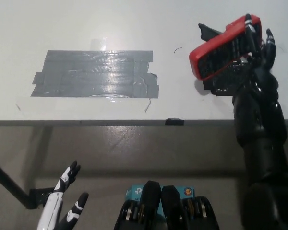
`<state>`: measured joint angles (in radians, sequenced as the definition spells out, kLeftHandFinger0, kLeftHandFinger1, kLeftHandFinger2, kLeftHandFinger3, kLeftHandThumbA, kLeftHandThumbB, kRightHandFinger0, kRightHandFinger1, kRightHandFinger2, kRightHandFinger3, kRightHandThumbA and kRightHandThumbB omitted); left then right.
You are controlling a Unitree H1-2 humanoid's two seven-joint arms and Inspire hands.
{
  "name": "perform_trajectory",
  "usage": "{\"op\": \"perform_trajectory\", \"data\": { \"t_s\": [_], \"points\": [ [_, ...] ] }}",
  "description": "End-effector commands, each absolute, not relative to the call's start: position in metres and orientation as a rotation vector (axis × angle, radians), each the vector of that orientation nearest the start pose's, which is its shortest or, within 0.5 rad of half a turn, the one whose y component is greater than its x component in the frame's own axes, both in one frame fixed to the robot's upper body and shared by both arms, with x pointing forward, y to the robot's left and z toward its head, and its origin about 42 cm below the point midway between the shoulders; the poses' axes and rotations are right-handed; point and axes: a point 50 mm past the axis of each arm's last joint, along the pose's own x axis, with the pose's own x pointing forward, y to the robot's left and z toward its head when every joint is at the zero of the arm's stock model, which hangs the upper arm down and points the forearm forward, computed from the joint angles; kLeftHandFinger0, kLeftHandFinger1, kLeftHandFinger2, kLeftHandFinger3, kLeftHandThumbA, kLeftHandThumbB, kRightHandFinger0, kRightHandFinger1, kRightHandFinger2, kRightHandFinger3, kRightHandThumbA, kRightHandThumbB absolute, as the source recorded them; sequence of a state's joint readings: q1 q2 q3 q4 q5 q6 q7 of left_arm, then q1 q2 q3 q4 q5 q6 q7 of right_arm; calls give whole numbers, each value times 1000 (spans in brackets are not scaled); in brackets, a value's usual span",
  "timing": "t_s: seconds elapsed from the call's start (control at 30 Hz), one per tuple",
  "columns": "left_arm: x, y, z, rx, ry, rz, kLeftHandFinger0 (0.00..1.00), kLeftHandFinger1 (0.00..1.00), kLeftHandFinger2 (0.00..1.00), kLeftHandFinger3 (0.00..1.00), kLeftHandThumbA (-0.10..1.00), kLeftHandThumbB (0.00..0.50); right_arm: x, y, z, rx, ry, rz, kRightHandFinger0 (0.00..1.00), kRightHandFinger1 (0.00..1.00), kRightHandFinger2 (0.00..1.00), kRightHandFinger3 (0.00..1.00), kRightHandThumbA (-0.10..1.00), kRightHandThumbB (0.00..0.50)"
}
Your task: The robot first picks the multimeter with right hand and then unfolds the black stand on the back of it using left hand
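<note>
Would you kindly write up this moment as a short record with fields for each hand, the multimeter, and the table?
right hand: black right hand, shut on the multimeter, over the table's right side
multimeter: red-cased multimeter, tilted, lifted off the table
stand: a black piece juts from the multimeter's upper left; whether it is the stand is unclear
left hand: white left hand, lower left, below the table edge, fingers apart, holding nothing
table: white table with a grey tape patch left of centre
</note>
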<state>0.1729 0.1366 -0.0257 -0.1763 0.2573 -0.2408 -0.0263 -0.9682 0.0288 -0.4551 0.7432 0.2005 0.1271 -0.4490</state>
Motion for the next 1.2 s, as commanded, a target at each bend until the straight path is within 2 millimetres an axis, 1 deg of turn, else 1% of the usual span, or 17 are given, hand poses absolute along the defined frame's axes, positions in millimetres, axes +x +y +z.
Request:
{"op": "perform_trajectory", "data": {
  "t_s": [0.0,0.1,0.13,0.2,0.23,0.37,0.53,0.67,0.77,0.83,0.87,0.97,1.0,1.03,1.07,1.13,1.17],
  "points": [
    [229,228,194,332,-514,-84,1000,1000,1000,1000,891,177,501,-184,372,1025,-247,25,0,227,775,1000,-100,74],
    [232,222,219,326,-594,-98,1000,1000,1000,1000,934,196,484,-177,369,1085,-230,113,0,242,749,1000,-100,94],
    [234,216,235,317,-649,-108,1000,1000,1000,1000,944,211,475,-172,367,1107,-230,165,0,251,737,1000,-100,108],
    [237,210,255,299,-719,-117,1000,1000,1000,1000,939,205,463,-165,364,1138,-220,218,0,261,734,1000,-100,113],
    [239,206,266,295,-746,-115,1000,1000,1000,1000,949,223,457,-160,361,1168,-213,237,0,271,738,1000,-100,120],
    [243,195,294,287,-831,-126,1000,1000,1000,1000,1000,249,439,-144,349,1244,-193,313,0,309,748,1000,-100,120],
    [246,181,313,273,-883,-146,1000,1000,1000,1000,998,261,424,-134,336,1293,-168,346,0,366,782,1000,-100,133],
    [252,174,323,281,-918,-165,1000,1000,1000,1000,1000,265,417,-130,339,1332,-171,416,0,409,782,993,-100,132],
    [257,166,333,292,-945,-169,1000,1000,1000,1000,1000,269,406,-125,340,1337,-187,490,0,393,765,1000,-100,163],
    [259,162,339,304,-962,-174,1000,1000,1000,1000,1000,268,400,-123,340,1326,-204,544,0,351,768,1000,-100,165],
    [262,158,346,312,-989,-182,1000,1000,1000,1000,1000,278,393,-121,340,1295,-241,618,0,335,780,1000,-100,139],
    [263,152,352,315,-1013,-190,1000,1000,1000,1000,1000,288,386,-119,337,1254,-265,678,0,295,805,993,-100,152],
    [263,150,356,311,-1021,-193,1000,1000,1000,1000,1000,311,382,-117,338,1239,-279,722,0,225,769,894,-100,177],
    [263,149,358,311,-1025,-195,1000,1000,1000,1000,1000,313,379,-116,338,1228,-281,738,0,167,716,821,-100,182],
    [262,146,361,310,-1031,-198,1000,1000,1000,1000,1000,324,375,-115,338,1218,-281,762,0,41,592,654,-100,216],
    [261,143,362,312,-1034,-205,1000,1000,1000,1000,1000,324,370,-113,338,1215,-278,778,0,2,522,571,-100,222],
    [260,141,364,314,-1040,-212,1000,1000,1000,1000,1000,325,366,-112,338,1211,-279,798,0,0,442,486,-100,220]
  ]
}}
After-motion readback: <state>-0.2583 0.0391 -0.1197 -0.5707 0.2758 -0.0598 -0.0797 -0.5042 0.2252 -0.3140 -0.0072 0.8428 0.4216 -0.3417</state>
